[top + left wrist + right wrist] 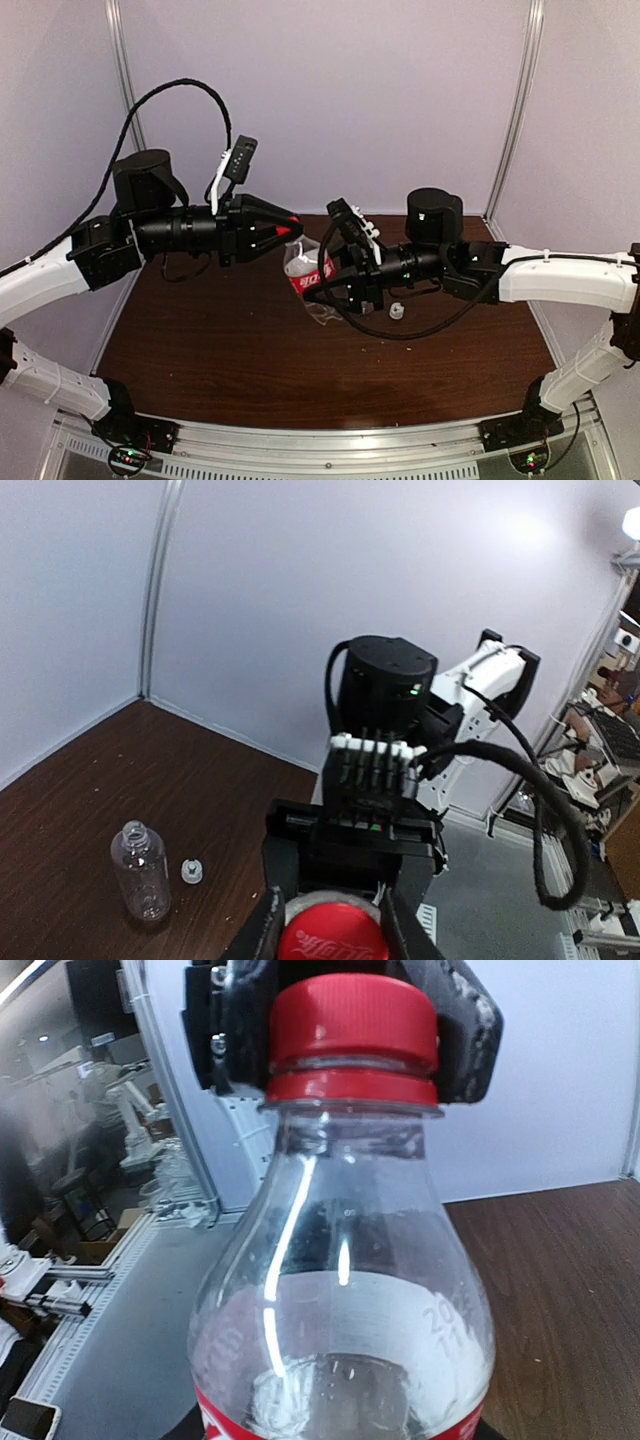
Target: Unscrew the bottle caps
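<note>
From 9 o'clock, stretched level toward 3: left gripper (287,227), pinched tight on the red cap (352,1030). At 5 o'clock of it, over the table (200,350): red-labelled bottle (304,268), neck toward 11, clasped round the body by the right gripper (328,288), reaching in from 3. Calls for a twist about that axis. White cap (397,311) already off, at 4.

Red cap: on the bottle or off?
On. The red cap sits on the bottle neck; the left gripper has its jaws clamped around it. Tightness: cannot tell.
</note>
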Motion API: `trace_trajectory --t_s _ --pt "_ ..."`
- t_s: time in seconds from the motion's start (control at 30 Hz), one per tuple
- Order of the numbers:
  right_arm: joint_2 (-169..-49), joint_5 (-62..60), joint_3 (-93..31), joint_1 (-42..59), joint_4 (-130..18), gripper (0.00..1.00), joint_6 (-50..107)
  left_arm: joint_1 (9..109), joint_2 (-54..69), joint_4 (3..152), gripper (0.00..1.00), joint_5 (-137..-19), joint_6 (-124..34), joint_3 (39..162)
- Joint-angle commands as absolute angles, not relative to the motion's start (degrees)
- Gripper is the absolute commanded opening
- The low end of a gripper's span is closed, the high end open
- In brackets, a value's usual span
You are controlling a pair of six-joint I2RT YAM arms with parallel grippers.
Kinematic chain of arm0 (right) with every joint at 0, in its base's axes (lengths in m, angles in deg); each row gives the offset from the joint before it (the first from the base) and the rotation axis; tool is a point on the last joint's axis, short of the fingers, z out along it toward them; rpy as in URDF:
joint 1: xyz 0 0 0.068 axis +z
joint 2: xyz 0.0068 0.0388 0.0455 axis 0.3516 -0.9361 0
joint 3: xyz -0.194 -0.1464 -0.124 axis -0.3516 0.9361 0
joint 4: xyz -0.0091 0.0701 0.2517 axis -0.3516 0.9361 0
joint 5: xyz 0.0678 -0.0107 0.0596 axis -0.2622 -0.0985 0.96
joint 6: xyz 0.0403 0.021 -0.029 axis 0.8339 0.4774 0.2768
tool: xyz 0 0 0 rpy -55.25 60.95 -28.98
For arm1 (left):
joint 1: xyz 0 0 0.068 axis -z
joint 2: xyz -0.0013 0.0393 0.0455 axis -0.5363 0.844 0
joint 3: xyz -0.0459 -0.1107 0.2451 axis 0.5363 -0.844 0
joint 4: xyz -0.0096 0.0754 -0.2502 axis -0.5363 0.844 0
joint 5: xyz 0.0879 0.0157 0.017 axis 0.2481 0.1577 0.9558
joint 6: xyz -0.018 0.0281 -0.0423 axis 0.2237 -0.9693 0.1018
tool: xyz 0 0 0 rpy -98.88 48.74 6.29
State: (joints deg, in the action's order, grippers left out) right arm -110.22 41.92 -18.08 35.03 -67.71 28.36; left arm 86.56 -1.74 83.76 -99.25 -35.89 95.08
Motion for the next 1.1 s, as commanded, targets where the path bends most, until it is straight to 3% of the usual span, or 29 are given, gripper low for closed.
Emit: trace_trajectory --t_s 0.0,0.1,0.23,0.47,0.63,0.77,1.07 --pt "-108.8 21.8 -18.7 35.3 -64.0 0.27 26.4 88.0 -2.5 84.2 0.1 -76.7 -24.6 96.1" --pt "-108.9 14.2 -17.9 35.4 -65.3 0.27 27.1 89.6 -1.9 85.1 0.16 -66.1 -21.6 96.1" --pt "-109.0 11.6 -16.9 35.4 -67.4 0.27 27.8 89.8 -0.3 85.0 0.25 -63.3 -21.0 96.8" --pt "-107.5 15.2 -15.0 35.1 -67.9 0.27 26.7 89.7 -1.3 80.9 0.52 -70.7 -26.9 96.1" --pt "-106.3 25.4 -13.1 33.8 -70.0 0.27 26.5 89.2 -2.6 81.7 0.72 -80.4 -33.1 96.9" --pt "-106.2 35.7 -12.6 33.1 -71.6 0.27 27.1 87.9 -4.2 82.4 0.76 -87.2 -36.3 96.8" --pt "-109.7 53.7 -13.9 33.1 -80.5 0.28 35.0 85.8 -3.3 78.7 0.75 -106.4 -39.8 96.4"
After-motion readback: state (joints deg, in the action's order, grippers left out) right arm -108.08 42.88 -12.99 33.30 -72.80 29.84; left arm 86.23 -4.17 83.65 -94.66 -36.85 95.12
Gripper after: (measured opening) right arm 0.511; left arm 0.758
